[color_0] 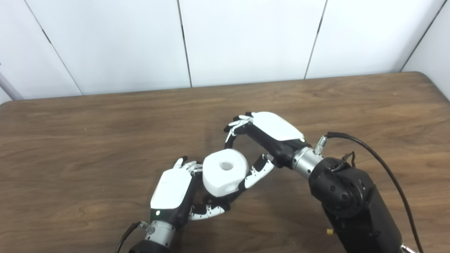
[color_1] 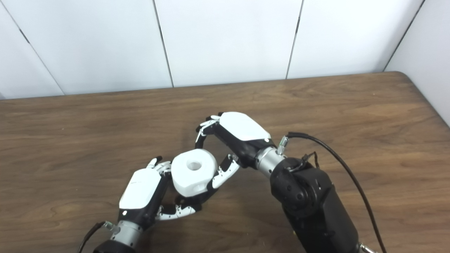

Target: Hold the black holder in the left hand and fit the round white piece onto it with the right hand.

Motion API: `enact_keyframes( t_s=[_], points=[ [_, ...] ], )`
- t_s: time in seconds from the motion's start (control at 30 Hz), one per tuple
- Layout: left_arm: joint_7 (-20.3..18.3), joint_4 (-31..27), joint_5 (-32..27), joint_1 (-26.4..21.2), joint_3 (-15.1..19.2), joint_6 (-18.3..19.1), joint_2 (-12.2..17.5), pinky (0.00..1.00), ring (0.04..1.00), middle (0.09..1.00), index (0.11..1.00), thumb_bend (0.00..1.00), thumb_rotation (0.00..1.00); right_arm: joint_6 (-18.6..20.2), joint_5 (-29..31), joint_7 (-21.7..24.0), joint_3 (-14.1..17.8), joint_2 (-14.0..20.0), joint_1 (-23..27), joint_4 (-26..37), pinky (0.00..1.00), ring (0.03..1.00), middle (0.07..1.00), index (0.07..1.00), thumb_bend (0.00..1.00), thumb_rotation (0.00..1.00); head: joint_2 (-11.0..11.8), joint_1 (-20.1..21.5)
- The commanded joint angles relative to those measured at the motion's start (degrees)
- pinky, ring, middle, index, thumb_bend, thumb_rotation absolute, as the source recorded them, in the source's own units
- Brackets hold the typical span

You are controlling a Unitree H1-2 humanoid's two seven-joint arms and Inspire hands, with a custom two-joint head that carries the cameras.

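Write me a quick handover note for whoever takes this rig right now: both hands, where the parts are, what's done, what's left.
Left hand: shut on the assembly, held above the table.
Right hand: closed, thumb and index finger pinching the round white piece, other fingers curled above it.
Black holder: mostly hidden under the white piece, between the left fingers.
Done: white piece appears placed on the holder.
Left: confirm it is fully seated, withdraw the right hand.

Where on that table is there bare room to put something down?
Plenty: the table is bare wood along the wall, across its whole left side, and to the far right beyond the cable. It is crowded only near the front middle, where the left hand and right hand meet around the white piece.
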State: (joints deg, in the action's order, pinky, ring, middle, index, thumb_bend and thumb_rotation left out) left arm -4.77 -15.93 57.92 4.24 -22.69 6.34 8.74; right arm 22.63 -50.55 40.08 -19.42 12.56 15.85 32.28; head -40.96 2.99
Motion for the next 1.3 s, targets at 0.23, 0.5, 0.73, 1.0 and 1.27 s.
enact_keyframes(
  t_s=[0.23,0.5,0.73,1.0,1.27],
  points=[
    [-0.55,-0.17,0.25,-0.27,-0.31,-0.45,0.25,0.97,0.839,0.749,0.485,0.52,0.05,-1.49,-0.13,-0.81,-0.23,0.35,0.44,0.74,1.00,0.923,0.824,0.484,0.52,0.14,-0.05,0.01],
    [-0.58,-0.37,0.25,-0.29,-0.24,-0.51,0.35,0.96,0.835,0.745,0.485,0.52,0.05,-1.21,-0.15,-0.85,-0.08,0.29,0.43,0.78,1.00,0.930,0.826,0.486,0.52,0.14,0.06,0.46],
    [-0.60,-0.25,0.40,-0.29,-0.24,-0.47,0.43,0.96,0.835,0.744,0.485,0.52,0.05,-1.60,-0.67,-1.12,-0.30,0.52,0.22,0.75,1.00,0.928,0.826,0.489,0.53,0.14,0.00,0.55],
    [-0.82,-0.22,0.50,-0.37,-0.24,-0.31,0.45,0.96,0.837,0.745,0.485,0.52,0.05,-1.55,-0.91,-1.22,-0.27,0.47,0.35,0.66,1.00,0.933,0.829,0.491,0.52,0.15,0.00,0.54],
    [-0.80,-0.19,0.77,-0.46,-0.33,-0.39,0.56,0.96,0.836,0.744,0.485,0.52,0.05,-1.30,-0.71,-1.04,-0.09,0.50,0.35,0.84,1.00,0.933,0.833,0.492,0.52,0.15,-0.03,0.57]
  ],
)
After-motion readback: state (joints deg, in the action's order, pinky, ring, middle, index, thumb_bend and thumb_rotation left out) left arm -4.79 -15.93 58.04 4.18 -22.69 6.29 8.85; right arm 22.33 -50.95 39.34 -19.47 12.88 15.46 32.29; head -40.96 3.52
